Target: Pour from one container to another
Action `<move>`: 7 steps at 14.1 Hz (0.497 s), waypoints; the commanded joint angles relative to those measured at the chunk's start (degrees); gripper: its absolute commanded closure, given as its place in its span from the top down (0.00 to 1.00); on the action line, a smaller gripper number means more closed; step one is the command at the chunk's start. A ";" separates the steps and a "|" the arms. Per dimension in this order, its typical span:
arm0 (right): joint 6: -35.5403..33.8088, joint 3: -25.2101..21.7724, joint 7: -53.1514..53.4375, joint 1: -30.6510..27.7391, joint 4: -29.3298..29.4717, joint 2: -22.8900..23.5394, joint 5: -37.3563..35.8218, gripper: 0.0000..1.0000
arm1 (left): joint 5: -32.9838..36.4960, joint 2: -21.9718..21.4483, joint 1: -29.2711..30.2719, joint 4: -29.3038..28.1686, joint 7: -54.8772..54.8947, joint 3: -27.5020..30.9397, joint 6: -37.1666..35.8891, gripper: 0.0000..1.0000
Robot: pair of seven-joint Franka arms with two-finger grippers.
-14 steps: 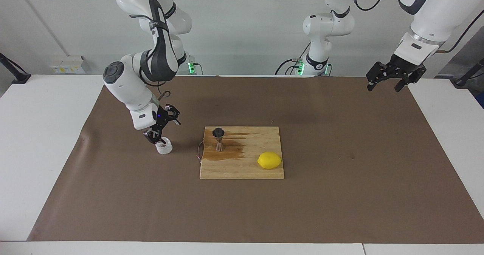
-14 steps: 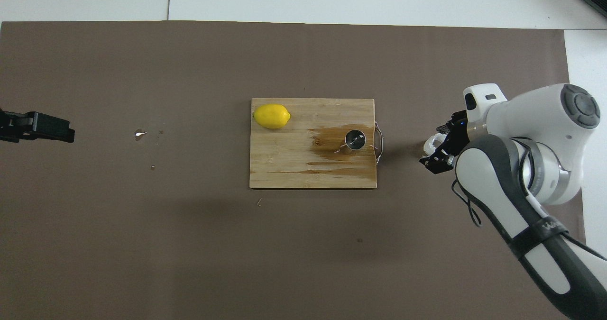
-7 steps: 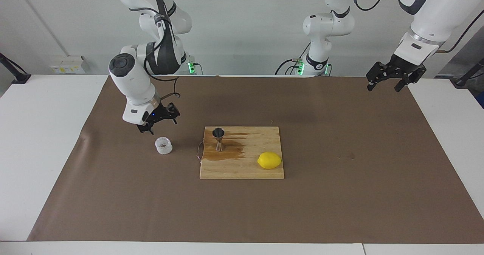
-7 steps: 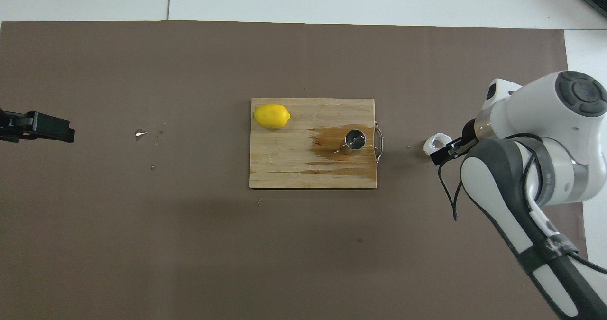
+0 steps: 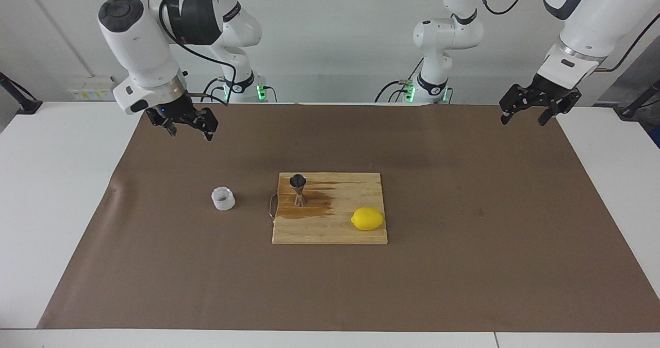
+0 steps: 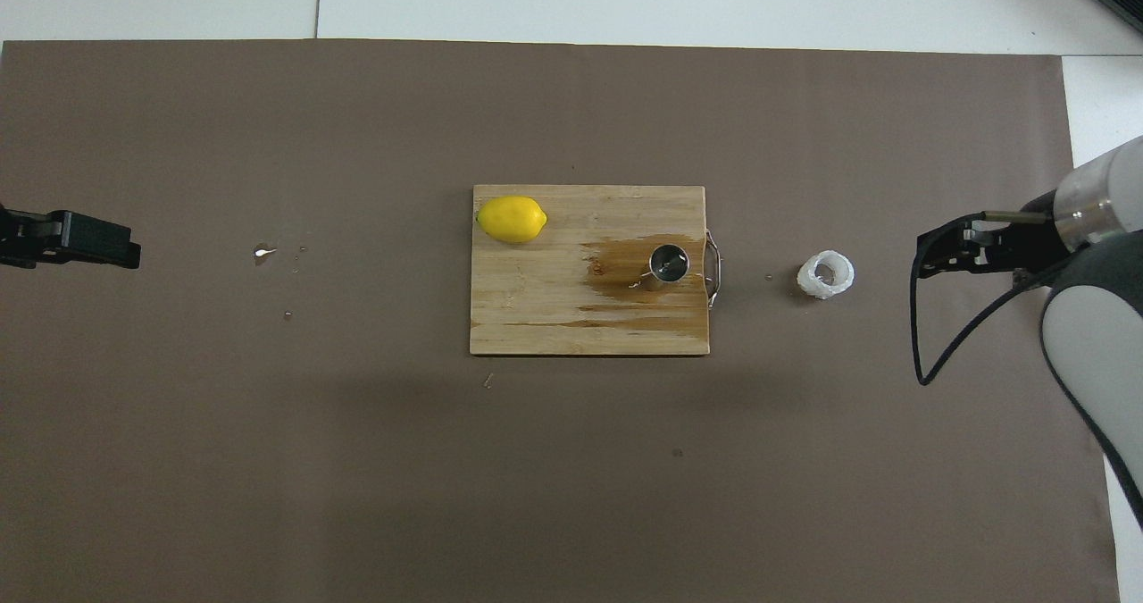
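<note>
The white ridged plastic cup (image 5: 223, 198) stands upright and alone on the brown mat, beside the board toward the right arm's end; it also shows in the overhead view (image 6: 826, 274). The steel jigger (image 5: 298, 189) stands upright on the wooden cutting board (image 5: 330, 232), on a wet brown stain; from overhead its open mouth (image 6: 668, 263) shows. My right gripper (image 5: 190, 131) is open and empty, raised well above the mat, apart from the cup; it also shows in the overhead view (image 6: 938, 250). My left gripper (image 5: 530, 115) waits open in the air at the left arm's end (image 6: 89, 241).
A yellow lemon (image 5: 367, 218) lies on the board's corner farther from the robots, toward the left arm's end (image 6: 511, 219). A metal handle (image 6: 713, 268) sticks out of the board's edge facing the cup. Small droplets (image 6: 263, 250) lie on the mat toward the left arm's end.
My right gripper let go of the cup, rose and drew back toward the right arm's end. The cup stays upright on the mat. The left arm has not moved.
</note>
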 commanded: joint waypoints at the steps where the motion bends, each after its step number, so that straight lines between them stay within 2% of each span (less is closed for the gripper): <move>1: 0.08 0.59 0.96 -0.31 0.24 -0.91 -0.12 1.00 | -0.29 -1.29 -0.19 -1.05 0.61 0.32 -0.40 1.00; 7: 0.62 0.68 1.30 -1.10 0.33 -0.91 0.49 1.00 | -0.29 -1.29 -0.19 -1.05 0.61 0.32 -0.40 1.00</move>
